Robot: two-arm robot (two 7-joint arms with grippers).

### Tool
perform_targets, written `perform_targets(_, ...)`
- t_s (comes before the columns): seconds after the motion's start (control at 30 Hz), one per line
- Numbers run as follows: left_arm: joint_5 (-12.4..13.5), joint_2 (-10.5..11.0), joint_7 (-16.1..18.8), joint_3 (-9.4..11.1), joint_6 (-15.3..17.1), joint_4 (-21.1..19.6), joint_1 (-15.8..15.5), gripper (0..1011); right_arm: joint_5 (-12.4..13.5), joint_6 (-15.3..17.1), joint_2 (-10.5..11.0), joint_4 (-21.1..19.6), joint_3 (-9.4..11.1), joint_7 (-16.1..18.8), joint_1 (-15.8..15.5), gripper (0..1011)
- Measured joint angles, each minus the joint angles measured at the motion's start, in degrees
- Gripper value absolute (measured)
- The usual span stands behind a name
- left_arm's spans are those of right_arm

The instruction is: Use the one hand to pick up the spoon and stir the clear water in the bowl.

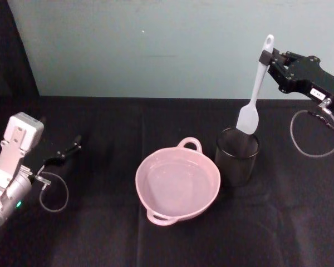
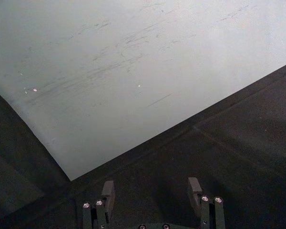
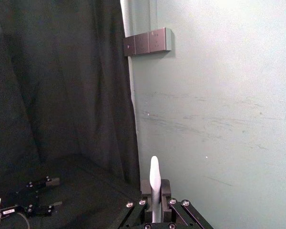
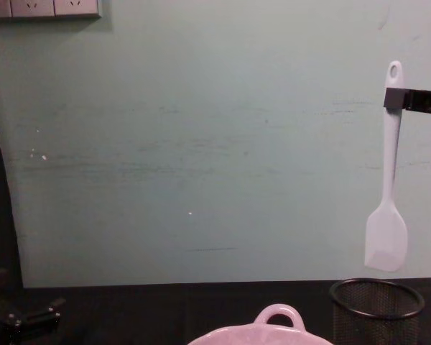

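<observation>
Pale pink bowl [image 1: 203, 203], round, with a small arched loop handle on its far rim, is sitting at the centre of the black cloth-covered table [image 1: 100, 233]. In the chest view its rim and loop are showing at the lower edge [image 4: 279, 316].

Just beside the bowl, on the robot's right and apart from it, the cylindrical black wire-mesh cup [image 1: 236, 158] is standing upright [image 4: 377, 305].

The white plastic spoon [image 1: 257, 83], with a long slim handle and an oval hole at the tip, is hanging nearly upright in the air, blade down. Seen from the chest, its flat blade is hovering just above the cup's rim without touching it [image 4: 393, 144].

The right gripper [image 1: 267, 57], a black boxy unit with a small white label and a looping grey cable, is reaching in from the right at height [image 4: 395, 97]. It is pinching the spoon's handle just below the oval hole. In the right wrist view its fingers are pressing on both sides of the handle [image 3: 155, 191].

The left gripper [image 1: 72, 146] is resting low over the table at the far left, well apart from the bowl. In the left wrist view its fingers are standing spread with nothing between them [image 2: 151, 191].

The pale green wall [image 1: 156, 44] is rising behind the table.
</observation>
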Motion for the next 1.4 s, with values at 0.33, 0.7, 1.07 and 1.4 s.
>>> perform_targets(0.33,0.00,0.00,0.00,0.00,0.00,0.00,0.00,1005,-0.22,-0.72,-1.37,-2.91,-0.88,0.97,-1.29,110)
perform_targets(0.7,0.00,0.00,0.00,0.00,0.00,0.00,0.00,1005,-4.44,-4.61,-5.94,-0.98,-7.04,3.81,-2.15,110)
perform_targets(1.07,0.00,0.00,0.00,0.00,0.00,0.00,0.00,1005,-7.36,-10.84,-9.12,3.73,-10.24,9.18,-4.20,110)
perform_targets(1.4,0.00,0.00,0.00,0.00,0.00,0.00,0.00,1005,-9.18,-11.12,-11.17,6.31,-11.68,10.18,-3.63,110)
